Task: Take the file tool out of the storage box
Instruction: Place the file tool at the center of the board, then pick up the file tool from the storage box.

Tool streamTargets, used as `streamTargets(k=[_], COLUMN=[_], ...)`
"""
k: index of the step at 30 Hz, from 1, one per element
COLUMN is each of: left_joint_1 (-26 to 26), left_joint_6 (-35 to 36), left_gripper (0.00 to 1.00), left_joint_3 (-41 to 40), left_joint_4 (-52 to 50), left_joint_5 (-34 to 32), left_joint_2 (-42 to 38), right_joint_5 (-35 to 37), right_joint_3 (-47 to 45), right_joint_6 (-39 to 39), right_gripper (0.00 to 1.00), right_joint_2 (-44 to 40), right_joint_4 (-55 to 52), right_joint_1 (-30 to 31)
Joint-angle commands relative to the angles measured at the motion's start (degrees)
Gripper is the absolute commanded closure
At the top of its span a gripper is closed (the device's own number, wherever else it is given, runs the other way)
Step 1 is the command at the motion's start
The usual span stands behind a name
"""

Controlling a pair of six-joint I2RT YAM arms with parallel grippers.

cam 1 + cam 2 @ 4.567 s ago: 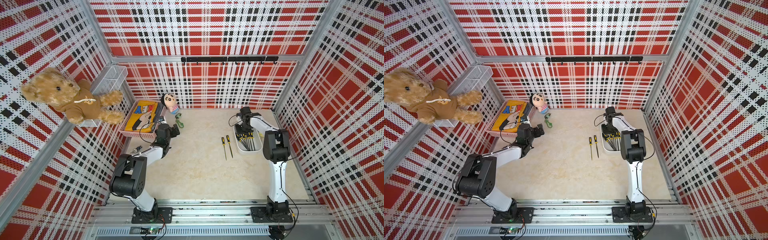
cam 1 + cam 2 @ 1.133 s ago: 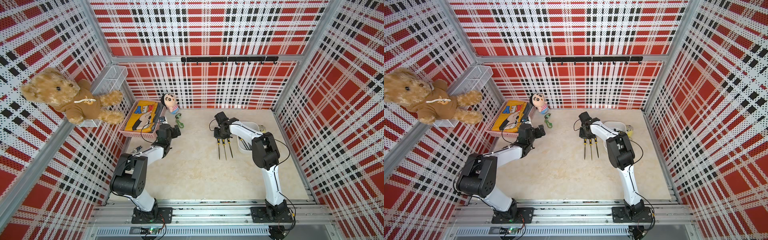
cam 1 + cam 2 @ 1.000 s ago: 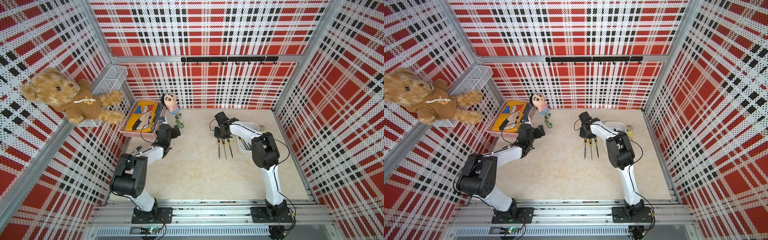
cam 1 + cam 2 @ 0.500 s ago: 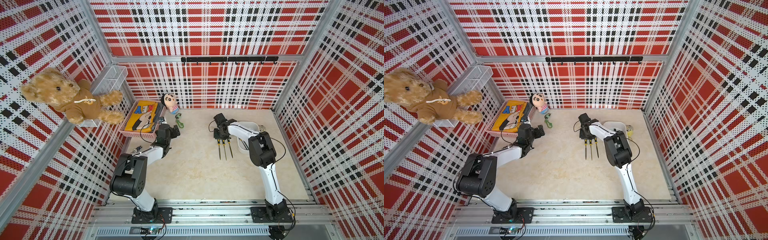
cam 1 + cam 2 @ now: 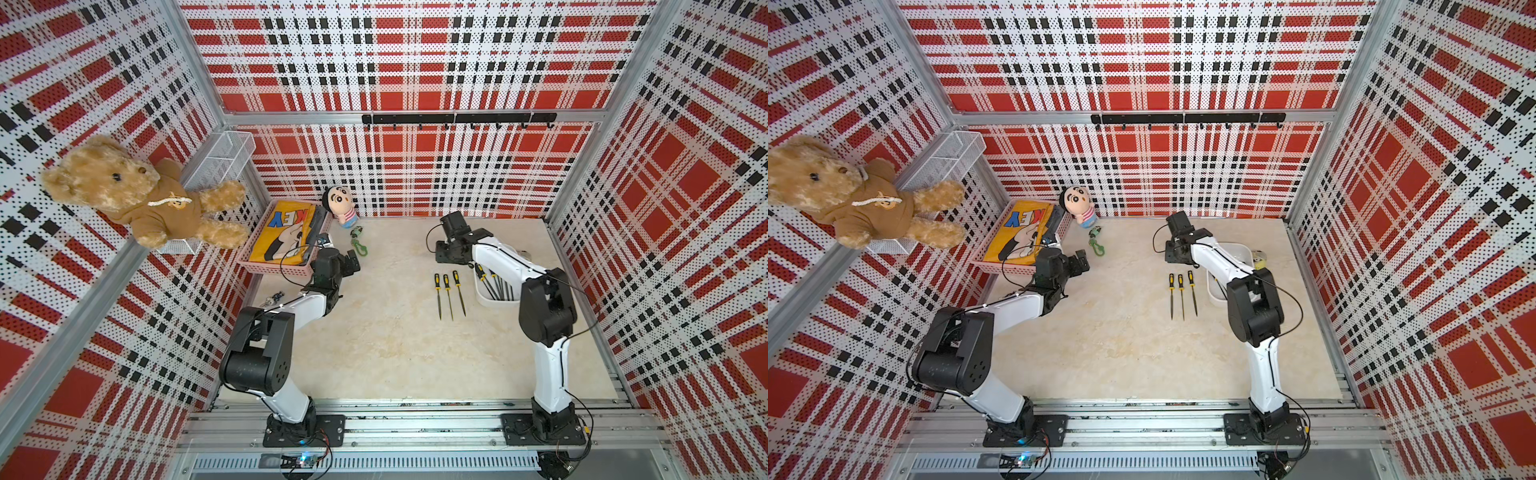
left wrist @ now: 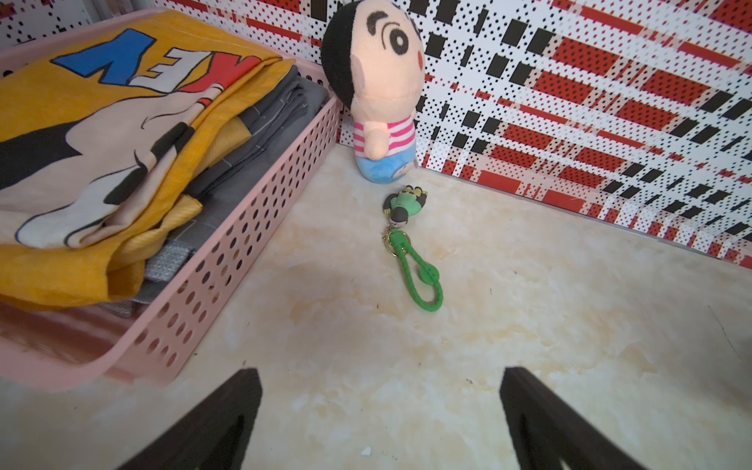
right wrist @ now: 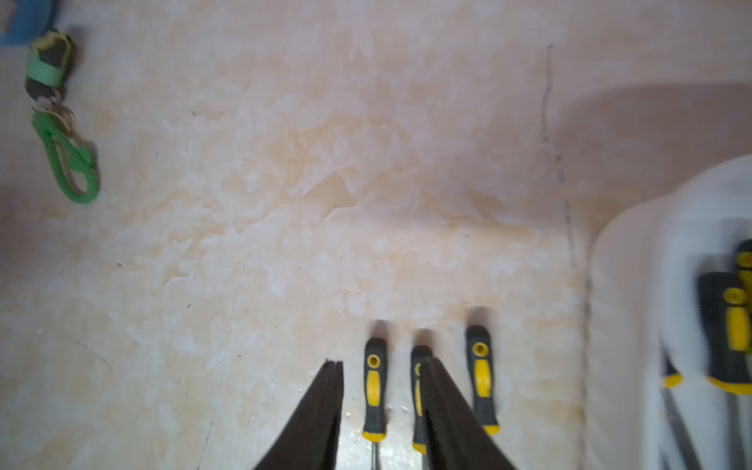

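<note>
Relocated: one file tool (image 5: 436, 281), formerly inside the storage box (image 5: 485, 299), now lies flat on the table (image 5: 386, 340). It is the leftmost of three parallel files just left of the box, handles toward the far wall; its two neighbours (image 5: 446, 282) are unchanged. Right gripper (image 7: 380, 366): risen off the row since a second ago, jaws parted, nothing clamped, hovering over the handles. Remaining files (image 5: 496, 286): inside the box. Left gripper (image 6: 378, 376): spread wide, empty, near the pink basket (image 6: 244, 228) and green keychain (image 6: 404, 202).
</note>
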Motion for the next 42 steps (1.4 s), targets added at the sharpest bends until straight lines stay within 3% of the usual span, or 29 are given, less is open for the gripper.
streamTargets(k=[1,10,16,23,42], left_joint_1=[0.14,-0.16,0.35,0.9,0.93], left_joint_6=[0.78,1.08,0.36,0.74,0.62], left_gripper=[0.01,0.01,0.01,0.01,0.01], left_joint_3=[0.12,0.41,1.07,0.96,1.75], left_joint_4=[0.26,0.33,0.32,0.29,0.24], left_joint_5=[1.66,2.8,6.06,5.56,5.16], left_joint_2=[-0.23,-0.22,0.26,-0.11,0.45], right_joint_5=[-1.92,-7.37,-8.05,-8.62,-5.7], right_joint_3=[-4.35,-6.13,-1.71,2.55,2.39], right_joint_6=[-2.9,-12.34,-14.88,-16.59,-17.66], right_gripper=[0.61,0.6,0.6,0.6,0.65], right_joint_2=[-4.26,-0.49,4.78,10.23,13.75], right_joint_4=[3.62,0.19,-1.71,-3.76,-4.95], right_joint_1=[-7.5,-15.83,-16.11,-16.17,-16.16])
